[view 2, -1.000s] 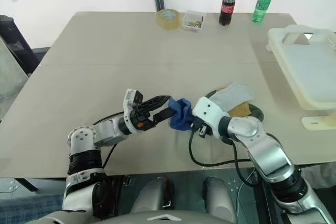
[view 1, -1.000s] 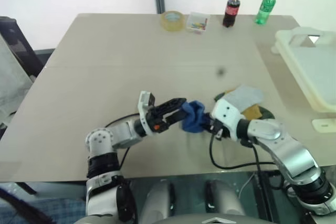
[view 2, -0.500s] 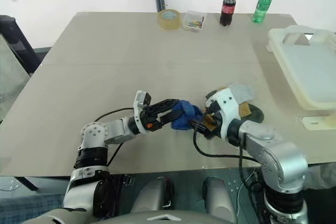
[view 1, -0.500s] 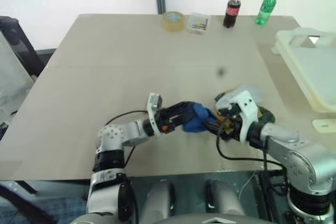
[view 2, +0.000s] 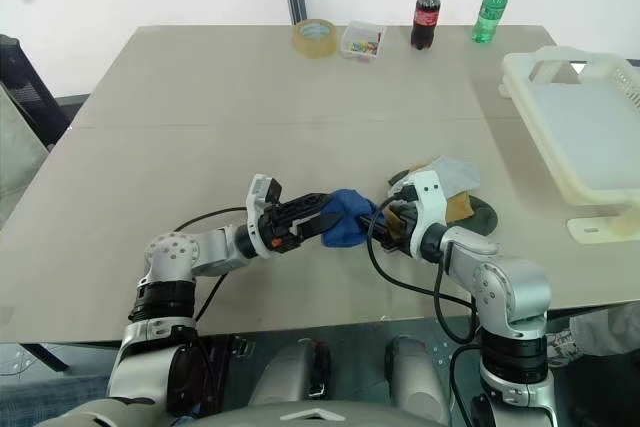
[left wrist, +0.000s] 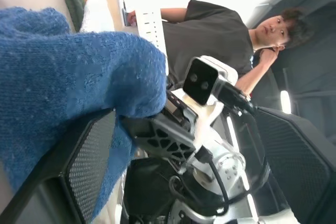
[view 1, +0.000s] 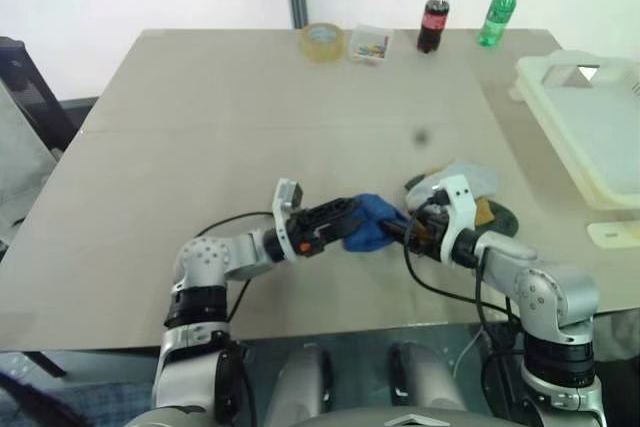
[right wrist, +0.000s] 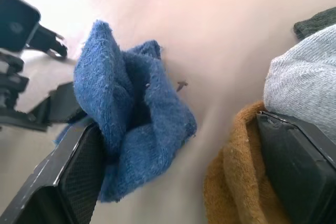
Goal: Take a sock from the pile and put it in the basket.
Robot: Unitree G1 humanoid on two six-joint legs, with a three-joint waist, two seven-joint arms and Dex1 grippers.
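- Beige table (view 1: pixel 250 97) against a white wall; tape roll (view 1: pixel 323 40), small clear box (view 1: pixel 370 44) and two bottles (view 1: pixel 432 17) along the far edge.
- Cream-white basket (view 1: pixel 590 117) at the table's right side, well apart from the work area.
- Royal-blue sock (view 1: pixel 372 225) near the front edge, bunched between both grippers, just beside the pile (view 1: pixel 470 192) of grey, mustard and dark green socks.
- Left gripper (view 1: pixel 352 219): jaws spread wide, one finger under the sock fabric, no clamping evident.
- Right gripper (view 1: pixel 400 230): jaws spread wide, one finger against the sock, the other over the mustard sock; nothing gripped.
- Sock judged unsecured: resting on fingers and table only.
- Risk: closure of the right gripper catching the mustard sock as well, owing to its position between the open fingers.
- Risk: sock sliding off on lift, if neither pair closes on enough fabric.
- Risk: finger collision, given the facing, near-touching tips.
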